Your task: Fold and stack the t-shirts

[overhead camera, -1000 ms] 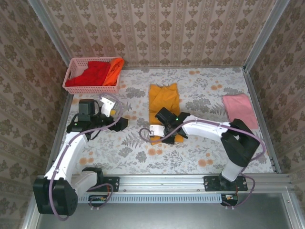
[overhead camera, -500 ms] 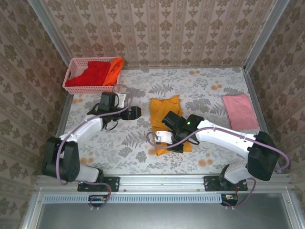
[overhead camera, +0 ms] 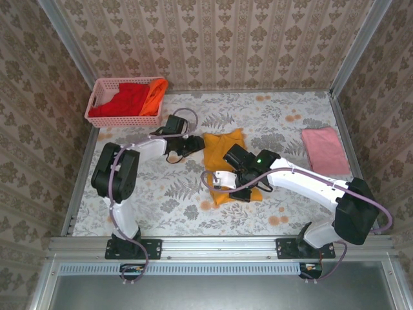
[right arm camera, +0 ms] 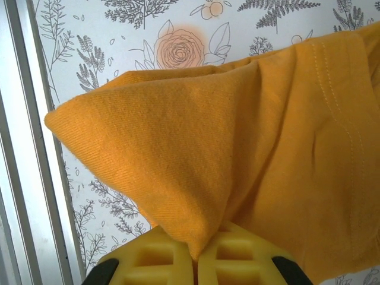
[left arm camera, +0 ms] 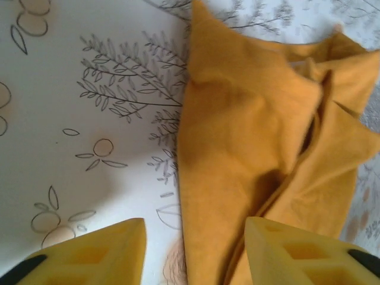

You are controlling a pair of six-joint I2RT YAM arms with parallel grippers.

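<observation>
Right fingers [right arm camera: 160, 258] pinch a shirt [right arm camera: 267, 136] corner mid-fold; left fingers [left arm camera: 89, 252] stand apart astride its edge, maybe not touching; next they should close, then fold.

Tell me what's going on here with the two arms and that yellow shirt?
Two robot arms are working on a yellow shirt lying mid-table. The right hand is shut on a pinched-up fold at the shirt's near end. The left hand is at the shirt's far left edge, jaws apart astride that edge and not yet closed on it. A pink shirt lies folded at the right, and a red shirt and an orange shirt sit in the basket at the far left.
</observation>
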